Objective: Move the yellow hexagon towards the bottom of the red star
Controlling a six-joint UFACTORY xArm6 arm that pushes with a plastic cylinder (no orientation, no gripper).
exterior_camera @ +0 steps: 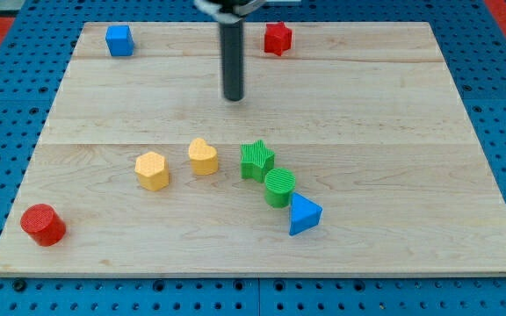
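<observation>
We start from the pale wooden board (393, 105), smooth-grained. Our landmark is the red star (277, 38) near its top edge. My tip (234, 97), a bare rod end holding nothing, hangs just below and left of that star. The yellow hexagon (152, 170) sits well below and left of the star, beside a yellow heart (203, 156). It looks light, rigid, ribbed plastic; we judge it should slide easily when pushed on its lower-left face.

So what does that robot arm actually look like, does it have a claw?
No claw. All that shows is a straight, smooth, dark round rod; my tip is its plain blunt end. Its pale grey mount at the view's top is cut off. No cables or markings show.
</observation>
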